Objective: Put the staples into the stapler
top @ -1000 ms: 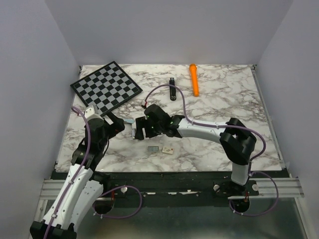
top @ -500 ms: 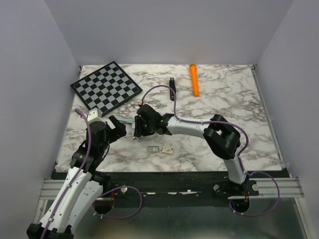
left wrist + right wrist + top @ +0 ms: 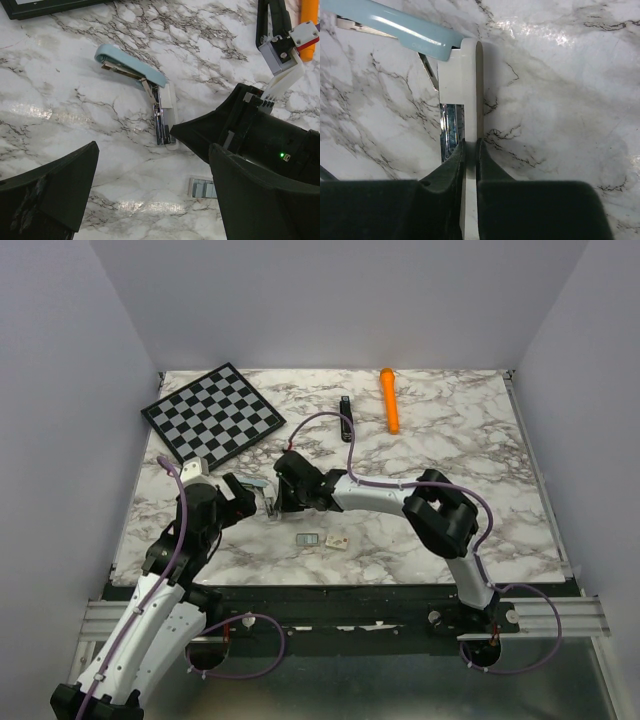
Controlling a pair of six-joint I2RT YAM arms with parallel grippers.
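Observation:
The stapler (image 3: 256, 483) lies hinged open on the marble, with a pale blue top arm (image 3: 131, 64), a white base (image 3: 465, 75) and a bare metal channel (image 3: 161, 125). My right gripper (image 3: 470, 142) is shut on the thin edge of that white base and shows at centre left in the top view (image 3: 272, 502). The staples (image 3: 309, 539), a small silvery-grey block, rest apart in front of it, partly hidden behind my left finger in the left wrist view (image 3: 200, 188). My left gripper (image 3: 152, 160) stands wide open just left of the stapler, holding nothing (image 3: 243, 500).
A chessboard (image 3: 212, 415) lies at the back left. A slim long black item (image 3: 346, 418) and an orange marker (image 3: 389, 400) lie at the back centre. A tiny white piece with dark dots (image 3: 337, 542) sits beside the staples.
My right gripper has closed onto the stapler's white base, and its arm has shifted left. My left arm has edged slightly toward the stapler, still open.

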